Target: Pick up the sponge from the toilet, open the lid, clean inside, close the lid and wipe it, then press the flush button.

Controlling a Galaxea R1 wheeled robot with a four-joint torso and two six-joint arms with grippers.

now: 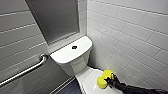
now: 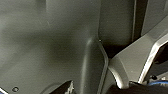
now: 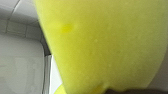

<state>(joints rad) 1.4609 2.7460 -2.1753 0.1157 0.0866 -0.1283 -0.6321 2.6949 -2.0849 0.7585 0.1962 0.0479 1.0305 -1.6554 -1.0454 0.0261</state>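
At left, bar (image 1: 27, 70); flush button (image 1: 74, 47) sat mid tank (image 1: 63, 56), untouched. Below, lid (image 1: 87, 77) was shut. On its R side, sponge (image 1: 104, 78) was pinched by R gripper (image 1: 109, 80), long axis slanting up toward wall (image 1: 130, 37). Prob. pick-up or lid-wipe step, couldn't tell which; next move needs firm grip, flat face down.

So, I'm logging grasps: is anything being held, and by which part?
The right gripper holds the sponge, pinched about its middle so both ends bulge, over the lid.
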